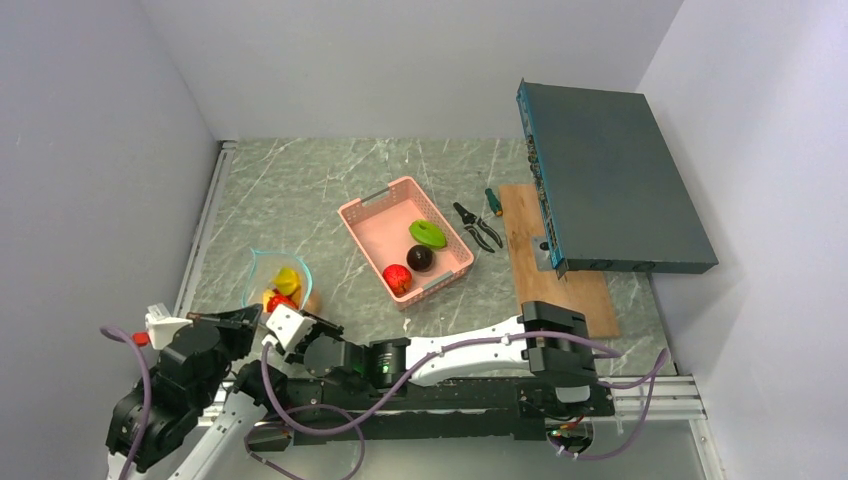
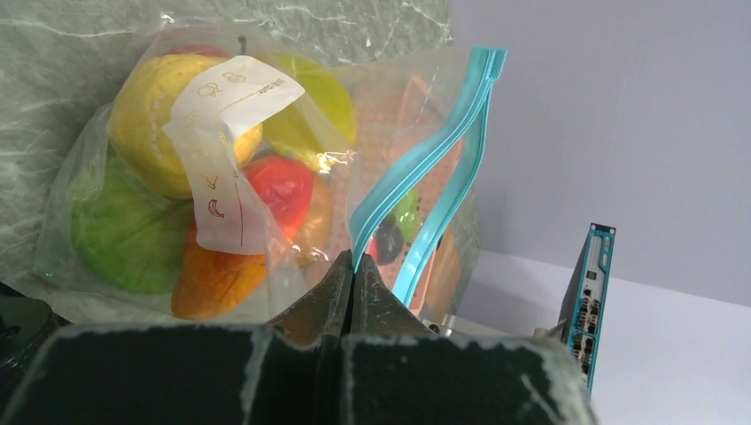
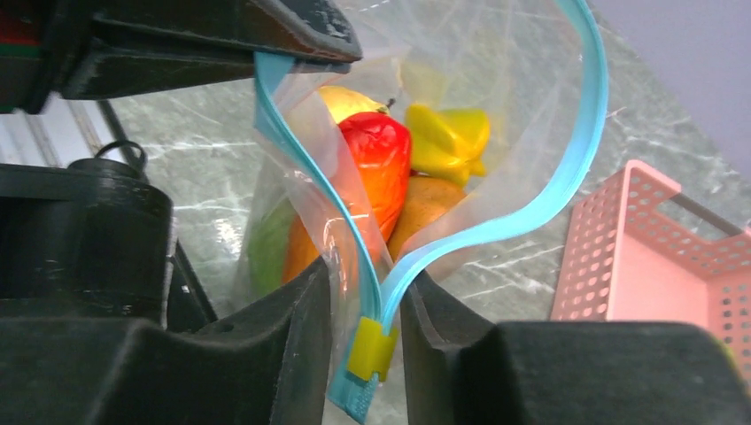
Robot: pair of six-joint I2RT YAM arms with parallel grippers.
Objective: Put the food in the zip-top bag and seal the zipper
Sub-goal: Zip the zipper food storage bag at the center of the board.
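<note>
The table [image 1: 300, 190], a grey-green marbled slab, carries everything. Furthest from both sets of jaws, far off to their right, a flat dark grey metal box [image 1: 620, 190] with a teal front edge lies partly over a plain wooden board [image 1: 520, 235]. Between that board and the jaws, well apart from them, sits a pink basket [image 1: 358, 228] of rigid slotted plastic. In it are a flat green piece [image 1: 428, 233], a round dark purple one [image 1: 420, 258] and a glossy red one [image 1: 397, 279]. Just past the basket's right side lie pliers [image 1: 478, 225] and a screwdriver [image 1: 493, 200].

The zip-top bag [image 1: 262, 270] stands right in front of both jaws. It is a clear, crinkly, floppy film with a white printed label [image 2: 230, 133] on its side. The food [image 2: 164, 111] inside it is smooth and shiny: a rounded yellow piece, a green one [image 2: 120, 230], a red one [image 2: 285, 188] and an orange one [image 2: 217, 276], packed together against the film. The zipper [image 2: 443, 159], a thin teal-blue strip, bows open in a loop above them. The left jaws are pressed together on one side of that strip, partway along. The right jaws stand narrow, one finger [image 3: 283, 319] on each side of one end of the strip, with a slim gap showing. Whether they touch the strip I cannot tell. A small yellow slider [image 3: 372, 347] sits on the strip between them.
</note>
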